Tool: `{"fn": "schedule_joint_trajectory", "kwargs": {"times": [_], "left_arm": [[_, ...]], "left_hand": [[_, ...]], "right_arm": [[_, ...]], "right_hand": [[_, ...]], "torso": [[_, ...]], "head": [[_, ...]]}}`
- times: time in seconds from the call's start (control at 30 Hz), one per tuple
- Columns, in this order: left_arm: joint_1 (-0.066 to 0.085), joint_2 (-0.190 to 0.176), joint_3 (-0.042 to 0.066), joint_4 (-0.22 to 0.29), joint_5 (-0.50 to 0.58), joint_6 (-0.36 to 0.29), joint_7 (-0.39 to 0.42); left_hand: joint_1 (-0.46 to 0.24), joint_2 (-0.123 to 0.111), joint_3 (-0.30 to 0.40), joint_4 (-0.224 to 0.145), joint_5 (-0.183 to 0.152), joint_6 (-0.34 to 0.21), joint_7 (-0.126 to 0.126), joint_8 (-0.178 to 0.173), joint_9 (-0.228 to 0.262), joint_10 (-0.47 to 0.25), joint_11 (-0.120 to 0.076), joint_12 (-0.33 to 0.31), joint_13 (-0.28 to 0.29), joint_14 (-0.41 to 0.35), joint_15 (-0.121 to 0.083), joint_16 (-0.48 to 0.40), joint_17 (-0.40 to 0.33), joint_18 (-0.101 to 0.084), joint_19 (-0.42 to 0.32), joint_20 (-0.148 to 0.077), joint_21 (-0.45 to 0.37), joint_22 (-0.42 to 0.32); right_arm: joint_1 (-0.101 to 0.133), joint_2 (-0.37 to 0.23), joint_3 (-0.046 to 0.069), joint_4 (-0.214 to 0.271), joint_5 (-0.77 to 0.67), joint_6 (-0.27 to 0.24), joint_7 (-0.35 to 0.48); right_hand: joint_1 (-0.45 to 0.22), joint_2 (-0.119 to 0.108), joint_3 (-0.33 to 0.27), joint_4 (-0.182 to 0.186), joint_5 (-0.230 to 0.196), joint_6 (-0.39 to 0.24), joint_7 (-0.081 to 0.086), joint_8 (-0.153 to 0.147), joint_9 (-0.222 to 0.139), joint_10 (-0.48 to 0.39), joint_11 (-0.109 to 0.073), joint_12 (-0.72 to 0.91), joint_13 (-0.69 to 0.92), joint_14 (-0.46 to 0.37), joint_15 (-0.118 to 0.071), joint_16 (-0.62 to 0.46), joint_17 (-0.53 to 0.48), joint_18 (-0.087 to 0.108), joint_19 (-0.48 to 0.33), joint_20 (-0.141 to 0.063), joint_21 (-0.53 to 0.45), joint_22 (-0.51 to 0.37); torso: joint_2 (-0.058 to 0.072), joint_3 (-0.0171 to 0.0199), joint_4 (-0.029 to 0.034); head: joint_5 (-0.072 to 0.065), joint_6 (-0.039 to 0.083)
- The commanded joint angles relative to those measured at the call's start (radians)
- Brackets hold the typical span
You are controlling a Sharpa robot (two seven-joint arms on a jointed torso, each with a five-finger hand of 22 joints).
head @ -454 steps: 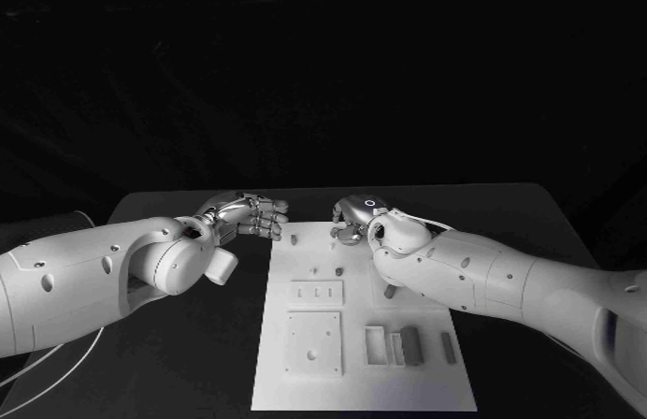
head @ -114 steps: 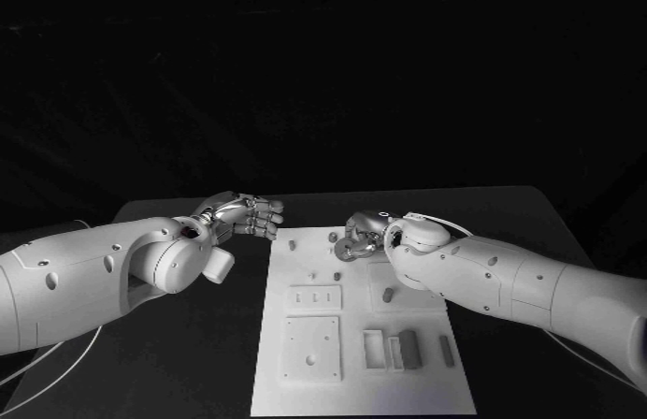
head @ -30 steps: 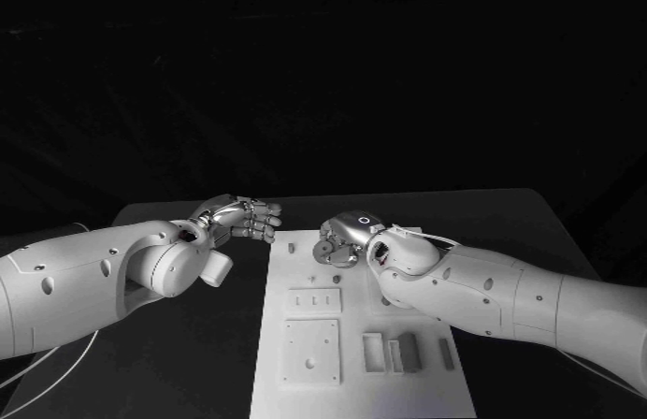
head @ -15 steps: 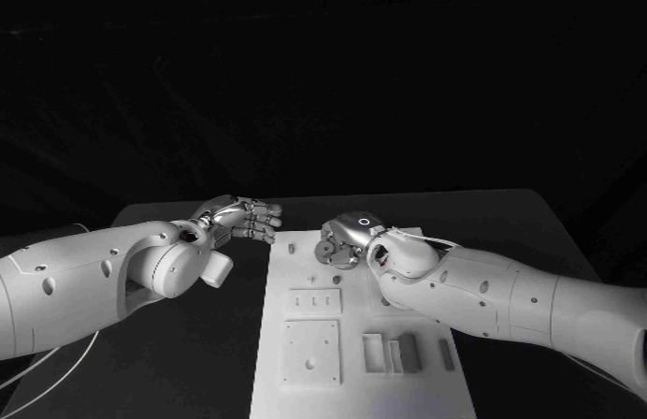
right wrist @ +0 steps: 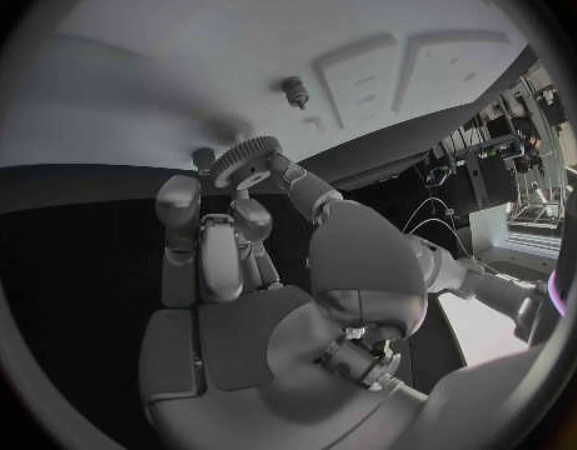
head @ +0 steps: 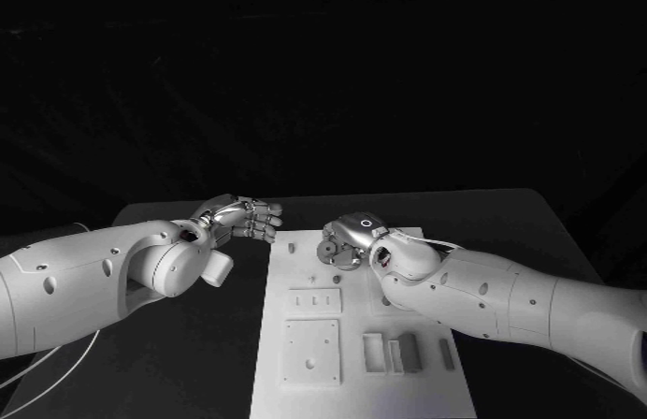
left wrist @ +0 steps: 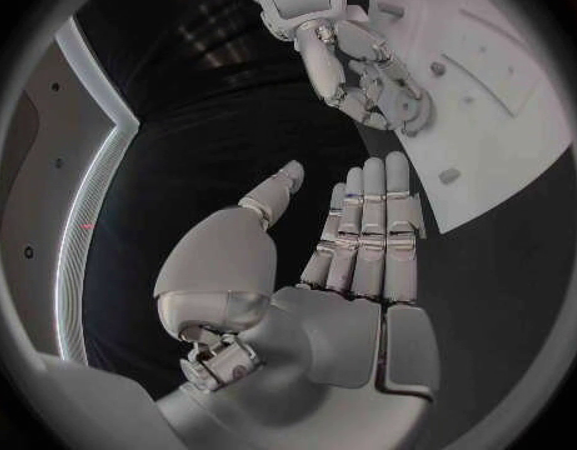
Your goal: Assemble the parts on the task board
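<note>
The left hand (head: 240, 221) hovers over the black table (head: 189, 344) just off the far left corner of the task board (head: 362, 396). It touches nothing. In the left wrist view the left hand (left wrist: 351, 260) has its fingers (left wrist: 369, 220) straight and close together, the thumb set apart, and nothing lies in the palm.

On the task board itself, going from its left edge, a small peg (head: 289, 242) stands near the far left corner. Nearer the robot lies a raised plate with three short slots (head: 314, 300), and below that a square plate with a round hole (head: 311, 353). To the right of the square plate stand a few upright rectangular blocks (head: 409, 350); what each one is cannot be told clearly from here. No writing or label can be read on the board or the pieces.

The right hand (head: 348, 238) is over the far part of the task board, right of the peg. In the right wrist view the right hand (right wrist: 238, 240) pinches a small toothed gear (right wrist: 244, 160) between its fingertips (right wrist: 178, 198) and thumb, holding it close above the white surface (right wrist: 138, 80). A short post (right wrist: 293, 91) stands on the board a little beyond the gear. In the head view the gear (head: 328, 250) shows as a dark round piece under the hand.
</note>
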State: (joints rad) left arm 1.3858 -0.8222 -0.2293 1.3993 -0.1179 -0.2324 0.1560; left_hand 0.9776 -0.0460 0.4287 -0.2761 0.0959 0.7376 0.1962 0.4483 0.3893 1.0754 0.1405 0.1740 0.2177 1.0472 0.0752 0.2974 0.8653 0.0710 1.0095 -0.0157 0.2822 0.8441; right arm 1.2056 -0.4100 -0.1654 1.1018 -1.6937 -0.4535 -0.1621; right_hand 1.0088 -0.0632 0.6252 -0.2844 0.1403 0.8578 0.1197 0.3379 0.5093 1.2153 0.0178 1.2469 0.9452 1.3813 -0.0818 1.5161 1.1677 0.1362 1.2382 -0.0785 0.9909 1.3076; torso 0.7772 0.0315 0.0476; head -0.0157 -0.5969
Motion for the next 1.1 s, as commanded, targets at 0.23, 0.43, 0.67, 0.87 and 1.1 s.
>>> {"fn": "schedule_joint_trajectory", "kwargs": {"times": [0.23,0.43,0.67,0.87,1.1], "left_arm": [[0.001,0.005,0.001,0.0,-0.003,0.0,0.006],[0.001,0.005,0.001,0.001,-0.003,0.0,0.006],[0.001,0.004,0.001,0.001,-0.003,0.0,0.006],[0.001,0.005,0.001,0.0,-0.003,0.0,0.005],[0.001,0.006,0.001,-0.001,-0.003,-0.001,0.005]], "left_hand": [[-0.003,-0.004,0.003,0.001,-0.003,-0.001,0.004,-0.007,0.001,-0.001,0.003,-0.007,0.001,0.008,0.001,-0.007,0.002,0.011,0.0,-0.008,-0.005,0.001],[-0.003,-0.004,0.003,0.001,-0.003,-0.001,0.004,-0.007,0.001,-0.001,0.003,-0.007,0.001,0.008,0.001,-0.007,0.002,0.011,0.0,-0.008,-0.005,0.001],[-0.003,-0.004,0.003,0.001,-0.003,-0.001,0.004,-0.007,0.002,-0.001,0.003,-0.007,0.002,0.008,0.001,-0.008,0.003,0.011,0.0,-0.008,-0.005,0.001],[-0.003,-0.004,0.003,0.001,-0.003,-0.001,0.004,-0.008,0.002,-0.001,0.003,-0.007,0.002,0.008,0.001,-0.008,0.003,0.011,0.0,-0.008,-0.005,0.002],[-0.003,-0.004,0.003,0.001,-0.003,-0.001,0.004,-0.008,0.002,-0.001,0.003,-0.007,0.002,0.008,0.001,-0.009,0.003,0.011,0.0,-0.008,-0.005,0.002]], "right_arm": [[-0.008,0.008,-0.001,-0.011,-0.01,-0.004,0.019],[-0.009,0.01,-0.001,-0.025,-0.009,0.002,0.018],[-0.009,0.011,-0.001,-0.029,-0.008,0.004,0.017],[-0.009,0.014,-0.001,-0.03,-0.007,-0.003,0.017],[-0.009,0.016,-0.001,-0.032,0.0,-0.002,0.017]], "right_hand": [[0.009,-0.002,0.004,0.0,0.006,0.039,0.008,0.001,0.009,0.007,-0.002,-0.006,0.001,0.0,-0.004,-0.004,-0.001,0.126,0.002,-0.003,-0.002,0.015],[0.009,-0.004,0.003,-0.001,0.006,0.038,0.008,0.0,0.009,0.008,-0.002,-0.007,0.001,-0.001,-0.004,-0.005,-0.002,0.126,0.002,-0.003,-0.002,0.015],[0.011,-0.005,0.003,-0.002,0.006,0.034,0.009,-0.003,0.008,0.008,-0.001,-0.008,0.001,-0.002,-0.004,-0.006,-0.006,0.126,0.002,-0.003,-0.003,0.015],[0.019,-0.009,0.003,-0.004,0.006,0.024,0.013,-0.012,0.005,0.01,0.002,-0.012,0.002,-0.004,-0.001,-0.007,-0.009,0.126,0.0,-0.002,-0.005,0.015],[0.021,-0.008,0.003,-0.004,0.006,0.023,0.014,-0.014,0.004,0.01,0.003,-0.013,0.002,-0.004,-0.001,-0.007,-0.009,0.126,0.0,-0.002,-0.006,0.015]], "torso": [[0.0,0.0005,0.0006],[0.001,-0.0003,0.0001],[0.0,-0.0003,-0.0003],[-0.001,-0.0001,-0.0007],[0.0,0.0,-0.0001]], "head": [[0.001,-0.002],[0.001,-0.004],[0.001,-0.004],[0.001,-0.005],[0.002,-0.005]]}}
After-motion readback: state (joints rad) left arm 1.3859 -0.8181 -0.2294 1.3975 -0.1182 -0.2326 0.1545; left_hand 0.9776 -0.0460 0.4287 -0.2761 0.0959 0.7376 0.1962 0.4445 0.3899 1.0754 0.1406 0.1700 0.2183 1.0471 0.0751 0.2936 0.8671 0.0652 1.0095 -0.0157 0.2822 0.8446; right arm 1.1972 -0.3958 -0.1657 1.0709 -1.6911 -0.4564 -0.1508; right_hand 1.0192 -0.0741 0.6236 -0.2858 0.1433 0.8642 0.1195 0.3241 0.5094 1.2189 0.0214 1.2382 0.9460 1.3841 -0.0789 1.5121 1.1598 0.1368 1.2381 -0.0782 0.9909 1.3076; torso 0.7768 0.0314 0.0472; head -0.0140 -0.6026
